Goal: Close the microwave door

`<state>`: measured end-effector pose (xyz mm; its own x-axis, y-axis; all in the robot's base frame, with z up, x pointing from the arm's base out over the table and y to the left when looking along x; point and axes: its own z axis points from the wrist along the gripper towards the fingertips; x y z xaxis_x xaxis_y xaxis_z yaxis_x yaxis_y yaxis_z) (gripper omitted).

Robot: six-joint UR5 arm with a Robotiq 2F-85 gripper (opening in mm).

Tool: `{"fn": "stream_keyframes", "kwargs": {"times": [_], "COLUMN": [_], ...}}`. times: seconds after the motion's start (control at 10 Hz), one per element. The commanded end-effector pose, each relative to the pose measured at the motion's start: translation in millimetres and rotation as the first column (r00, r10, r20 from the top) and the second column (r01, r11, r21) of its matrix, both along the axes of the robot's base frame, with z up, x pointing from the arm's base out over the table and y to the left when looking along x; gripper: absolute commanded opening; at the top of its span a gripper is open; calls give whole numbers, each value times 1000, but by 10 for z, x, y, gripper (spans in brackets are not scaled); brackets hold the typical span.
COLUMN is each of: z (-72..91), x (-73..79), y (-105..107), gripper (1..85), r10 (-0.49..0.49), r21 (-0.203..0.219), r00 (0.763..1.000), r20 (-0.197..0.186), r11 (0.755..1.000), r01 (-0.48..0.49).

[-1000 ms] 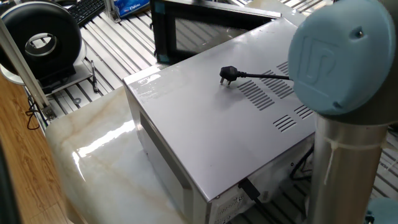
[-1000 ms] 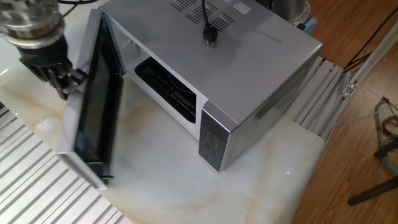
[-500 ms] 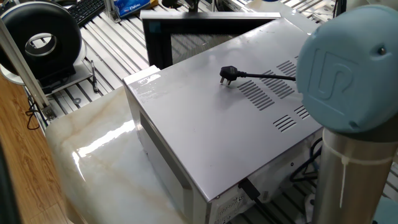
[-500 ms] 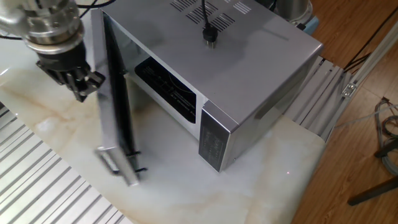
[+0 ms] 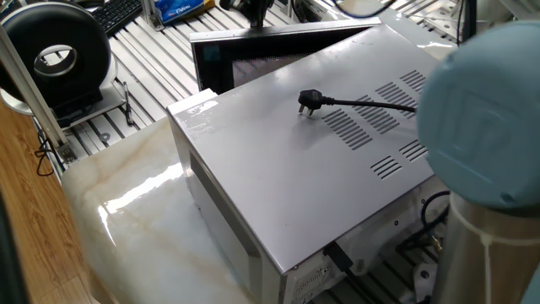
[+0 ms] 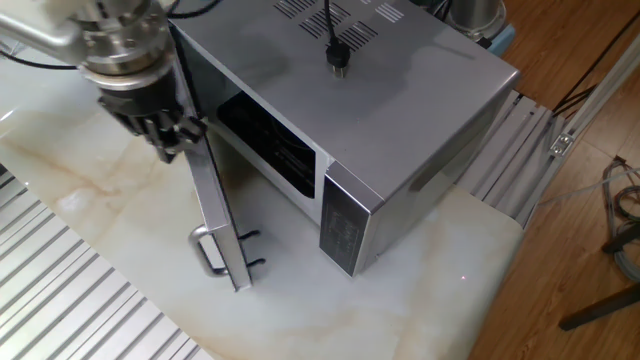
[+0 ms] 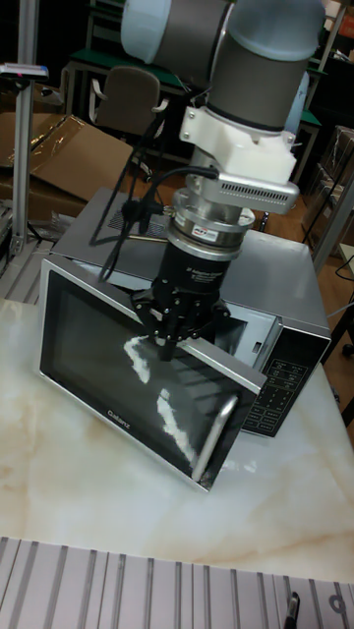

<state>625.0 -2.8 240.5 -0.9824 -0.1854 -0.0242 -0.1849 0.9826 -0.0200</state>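
The silver-grey microwave (image 6: 400,90) stands on the marble table, its black plug (image 6: 338,60) lying on top. The microwave door (image 6: 215,230) is about half open, hinged on the left, with its handle (image 6: 205,255) at the free edge. My gripper (image 6: 165,135) is shut and presses its fingertips against the door's outer face near the top edge. In the tall fixed view the gripper (image 7: 172,339) comes down onto the top of the door (image 7: 118,373), whose dark glass reflects light. From behind, the door (image 5: 253,55) shows beyond the microwave (image 5: 278,169).
The marble tabletop (image 6: 80,170) borders a slatted metal surface (image 6: 60,290) on the door's side. A black round device (image 5: 55,55) and a keyboard (image 5: 118,13) sit beyond the table. My arm's blue joint (image 5: 485,127) blocks the right of one fixed view.
The door has swung from wide open to about half open. My gripper has moved right along with it, staying against its outer face.
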Motion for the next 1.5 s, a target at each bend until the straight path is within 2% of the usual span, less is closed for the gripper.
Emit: {"fn": "stream_keyframes", "kwargs": {"times": [0.0, 0.4, 0.8, 1.2, 1.4], "z": [-24, -32, -24, 84, 80], "x": [-171, -257, -406, -594, -637], "y": [281, 424, 329, 292, 383], "gripper": [10, 10, 10, 10, 10], "r10": [-65, -151, -267, -320, -336], "r21": [48, 79, 30, -1, 26], "r00": [998, 989, 963, 946, 939], "r20": [-2, -1, -14, -60, -76], "r11": [997, 985, 963, 947, 940], "r01": [65, 150, 268, 320, 339]}}
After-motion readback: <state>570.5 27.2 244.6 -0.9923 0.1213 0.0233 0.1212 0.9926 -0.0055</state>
